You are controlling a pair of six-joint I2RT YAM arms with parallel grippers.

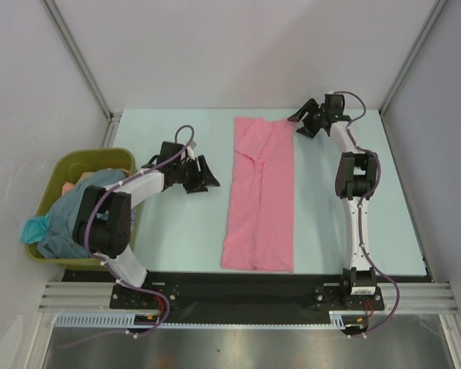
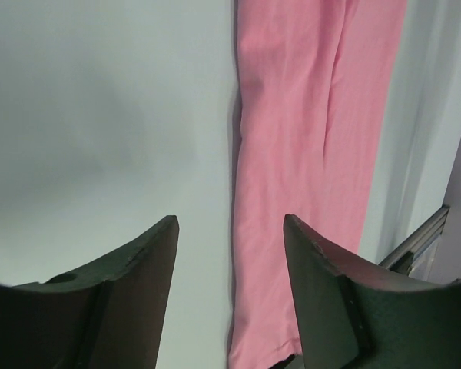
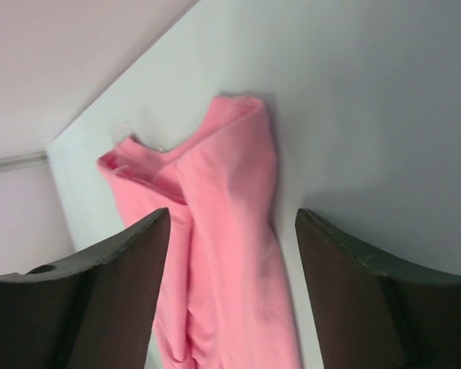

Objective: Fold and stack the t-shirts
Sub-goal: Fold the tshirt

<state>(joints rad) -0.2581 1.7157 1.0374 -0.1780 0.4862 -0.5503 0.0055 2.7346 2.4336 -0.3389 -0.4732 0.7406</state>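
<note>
Left gripper [image 2: 230,223] fingers fill the near view, spread apart, holding nothing, just at 9 o'clock of pink t-shirt [image 1: 259,200]. Right gripper [image 3: 232,215] is also spread and empty, at the shirt's 1 o'clock collar corner. Shirt lies mid-table [image 1: 169,238] as a long strip, sides folded in, collar at 12, hem at 6. Grey-blue t-shirt [image 1: 65,223] is heaped in olive bin [image 1: 69,161] at 8 o'clock. Likely step: fold end to end. Left should shift to the 11 o'clock corner. Both pinch all layers, lift low, carry toward 6, match edges.
</note>
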